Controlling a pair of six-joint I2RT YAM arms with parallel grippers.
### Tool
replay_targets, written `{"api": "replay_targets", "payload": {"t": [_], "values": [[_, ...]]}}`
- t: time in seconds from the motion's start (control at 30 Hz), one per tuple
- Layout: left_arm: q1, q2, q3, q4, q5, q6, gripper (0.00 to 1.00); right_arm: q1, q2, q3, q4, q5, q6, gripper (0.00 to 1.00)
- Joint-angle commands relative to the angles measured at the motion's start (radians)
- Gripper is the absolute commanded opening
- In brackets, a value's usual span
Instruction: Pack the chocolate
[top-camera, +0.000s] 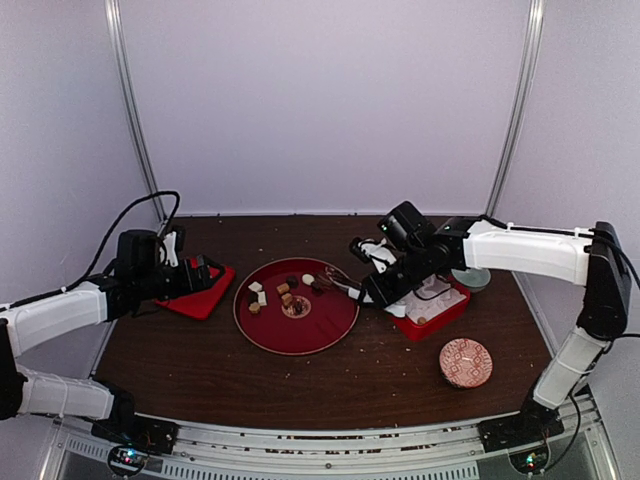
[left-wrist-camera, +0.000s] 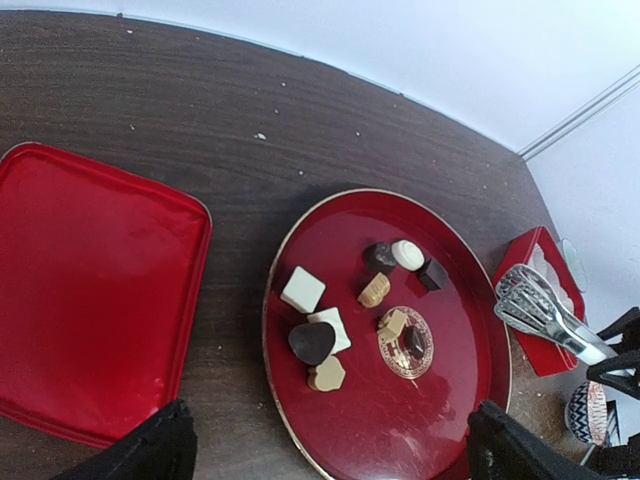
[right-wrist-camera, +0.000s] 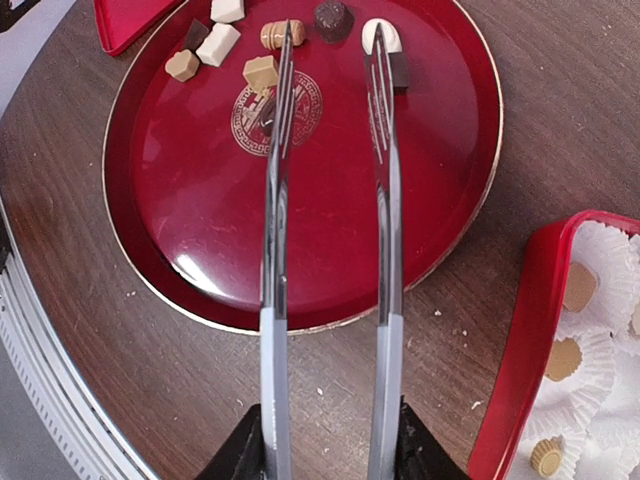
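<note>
Right wrist: right gripper (right-wrist-camera: 330, 445) pinches slotted metal tongs (right-wrist-camera: 385, 250), seemingly empty, above glossy round plate (right-wrist-camera: 200, 230).

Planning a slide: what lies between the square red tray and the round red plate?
Only bare dark wooden table between tray and plate, per left wrist view.

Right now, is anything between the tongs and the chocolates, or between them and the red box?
Nothing visible does. The tongs, held by the right pincer, hang open over the round plate, tips by the chocolates. Only bare table lies between plate and red box.
</note>
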Motion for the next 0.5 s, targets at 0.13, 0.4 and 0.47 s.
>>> {"api": "replay_targets", "payload": {"t": [0.13, 0.4, 0.47], "values": [[-0.006, -0.003, -0.013, 0.057, -0.001, -0.004, 0.97, 0.008, 0.161, 0.200, -0.036, 0.044, -0.044, 0.37], [-0.006, 0.001, -0.015, 0.061, -0.005, 0.001, 0.97, 0.008, 0.313, 0.395, -0.146, 0.083, -0.094, 0.38], [-0.006, 0.004, -0.016, 0.065, -0.007, 0.001, 0.97, 0.007, 0.339, 0.430, -0.163, 0.100, -0.100, 0.38]]}}
